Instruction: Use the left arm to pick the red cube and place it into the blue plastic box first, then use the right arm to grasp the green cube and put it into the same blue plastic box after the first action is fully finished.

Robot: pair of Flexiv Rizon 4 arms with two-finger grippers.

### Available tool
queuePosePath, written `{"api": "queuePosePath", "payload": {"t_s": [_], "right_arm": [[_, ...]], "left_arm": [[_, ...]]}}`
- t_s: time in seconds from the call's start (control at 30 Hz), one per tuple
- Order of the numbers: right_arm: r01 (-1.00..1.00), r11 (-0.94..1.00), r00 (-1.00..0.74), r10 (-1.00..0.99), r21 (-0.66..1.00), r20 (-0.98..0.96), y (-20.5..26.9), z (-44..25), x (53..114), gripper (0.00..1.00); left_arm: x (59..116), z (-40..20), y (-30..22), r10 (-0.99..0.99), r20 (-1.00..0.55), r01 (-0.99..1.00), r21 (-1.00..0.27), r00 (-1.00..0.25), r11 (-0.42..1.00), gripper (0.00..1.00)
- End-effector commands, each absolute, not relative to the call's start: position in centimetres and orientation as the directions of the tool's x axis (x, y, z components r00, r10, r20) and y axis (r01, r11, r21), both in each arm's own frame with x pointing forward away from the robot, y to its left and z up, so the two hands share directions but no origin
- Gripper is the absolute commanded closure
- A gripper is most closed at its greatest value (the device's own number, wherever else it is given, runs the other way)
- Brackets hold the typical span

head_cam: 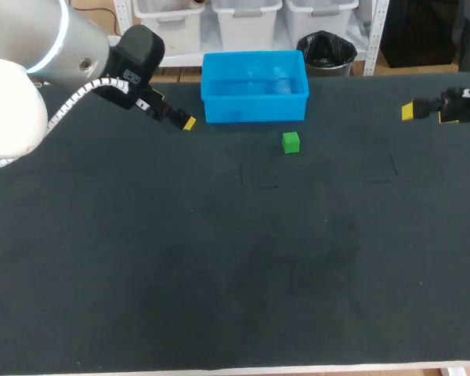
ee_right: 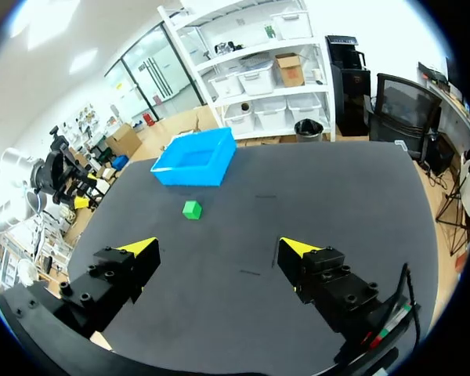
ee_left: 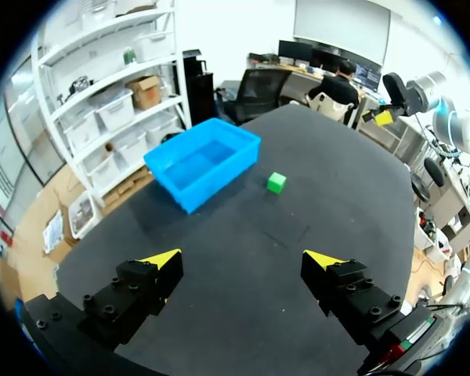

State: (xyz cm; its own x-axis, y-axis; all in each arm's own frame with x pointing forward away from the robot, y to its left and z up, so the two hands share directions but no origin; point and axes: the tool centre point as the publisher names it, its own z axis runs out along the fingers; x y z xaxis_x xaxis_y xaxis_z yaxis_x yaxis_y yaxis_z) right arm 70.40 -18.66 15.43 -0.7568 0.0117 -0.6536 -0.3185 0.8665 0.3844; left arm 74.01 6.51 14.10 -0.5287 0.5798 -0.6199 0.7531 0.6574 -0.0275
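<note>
The green cube (head_cam: 291, 142) sits on the dark table just in front of the blue plastic box (head_cam: 254, 108), toward its right end. No red cube shows in any view, and the box's inside looks plain blue. My left gripper (head_cam: 182, 120) hovers open left of the box, holding nothing. My right gripper (head_cam: 428, 111) hangs open at the far right edge, also holding nothing. In the left wrist view, the left gripper (ee_left: 244, 259) has the box (ee_left: 219, 184) and cube (ee_left: 276, 182) well ahead of it. The right gripper (ee_right: 219, 247) likewise sees the cube (ee_right: 192, 209) and box (ee_right: 189, 176) ahead.
The black table top (head_cam: 235, 266) stretches wide and flat in front of the cube and box. The box stands at the table's far edge. My left arm's large grey and white links (head_cam: 39, 55) fill the far left corner.
</note>
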Motion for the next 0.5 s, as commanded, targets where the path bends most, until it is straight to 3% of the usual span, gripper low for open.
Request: {"api": "queuePosePath", "payload": {"t_s": [0.03, 0.5], "right_arm": [[-0.349, 0.853, -0.747, -0.002, 0.389, -0.665, -18.5, 14.5, 72.3, 0.0], [-0.329, 0.866, -0.78, -0.024, 0.377, -0.626, -14.8, 14.7, 75.0, 0.0]], "left_arm": [[74.0, 14.1, 6.7, 0.58, -0.624, 0.757, -0.03, -0.524, 0.652, 0.0], [74.0, 14.1, 6.7, 0.58, -0.624, 0.757, -0.03, -0.524, 0.652, 0.0]]}}
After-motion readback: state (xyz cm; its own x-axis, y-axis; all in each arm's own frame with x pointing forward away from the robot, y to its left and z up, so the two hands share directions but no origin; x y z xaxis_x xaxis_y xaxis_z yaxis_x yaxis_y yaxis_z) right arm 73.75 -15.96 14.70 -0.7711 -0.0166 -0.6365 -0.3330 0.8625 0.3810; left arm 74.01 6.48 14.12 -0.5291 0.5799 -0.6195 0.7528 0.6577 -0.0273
